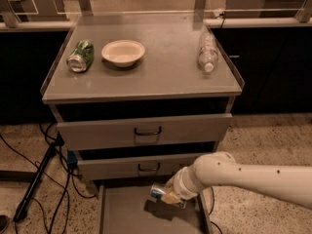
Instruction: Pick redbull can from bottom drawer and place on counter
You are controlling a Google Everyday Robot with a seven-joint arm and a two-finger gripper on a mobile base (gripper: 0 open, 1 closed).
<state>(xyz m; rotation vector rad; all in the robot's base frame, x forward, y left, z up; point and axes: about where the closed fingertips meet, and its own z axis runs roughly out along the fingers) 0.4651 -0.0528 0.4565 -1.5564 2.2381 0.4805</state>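
Jaws clenched on the redbull can (156,193), which lies on its side between them, its shiny silver end turned to 9 o'clock. The gripper (170,197) sits inside the open bottom drawer (122,216), at about 1 o'clock of the drawer floor that shows, close to the back. The white arm (253,177) reaches in from 3 o'clock. A dark shadow lies on the grey drawer floor just under the can at 6 o'clock. The can does not touch the floor.

Above it, the middle drawer (112,168) and the top drawer (97,133) each stand pulled out a little, with a dark gap over each front. Their insides are too dark to read.

The counter (161,79) carries three things. A pale bowl (122,53) stands upright at 9 o'clock of the counter's centre, open side up. A green can (81,56) lies on its side at 10 o'clock, just beside the bowl but apart from it, silver end towards 7 o'clock. A clear plastic bottle (207,51) lies on its side at 2 o'clock near the right raised edge, cap pointing to 6 o'clock.

Black cables (58,189) trail over the floor at 9 o'clock of the cabinet
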